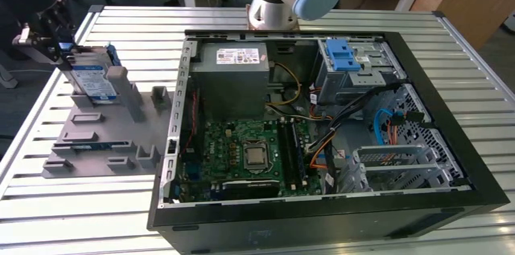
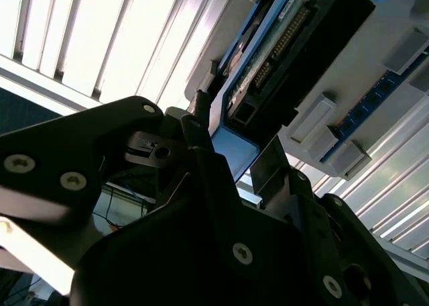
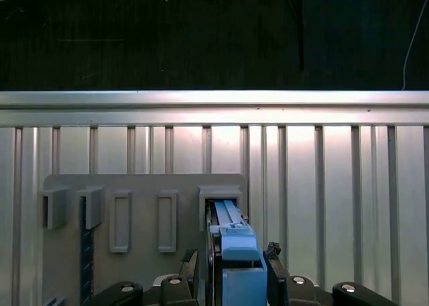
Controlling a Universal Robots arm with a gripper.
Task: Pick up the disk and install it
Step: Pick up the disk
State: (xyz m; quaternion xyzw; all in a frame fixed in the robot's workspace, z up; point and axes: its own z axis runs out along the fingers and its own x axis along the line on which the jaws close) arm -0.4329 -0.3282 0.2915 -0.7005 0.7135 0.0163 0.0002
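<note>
The disk (image 1: pixel 91 80) stands upright on its edge in a slot of the grey holder plate (image 1: pixel 96 143), at the exterior view's far left. It is silver with a white and blue label and blue rails. My gripper (image 1: pixel 66 55) sits at the disk's upper end. In the first wrist view the disk's blue rail (image 3: pixel 234 252) runs from the holder slot toward the camera, with my gripper (image 3: pixel 231 256) shut on it, one finger on each side. In the second wrist view the black fingers (image 2: pixel 196 115) press on the disk's blue end (image 2: pixel 231 151).
An open black computer case (image 1: pixel 450 164) lies at centre right, with a motherboard (image 1: pixel 249 152), a grey power supply box (image 1: pixel 237 65) and a silver cage with a blue latch (image 1: pixel 344 57). The arm's base (image 1: pixel 278 2) stands behind it. All rests on a slatted metal table (image 1: pixel 96 225).
</note>
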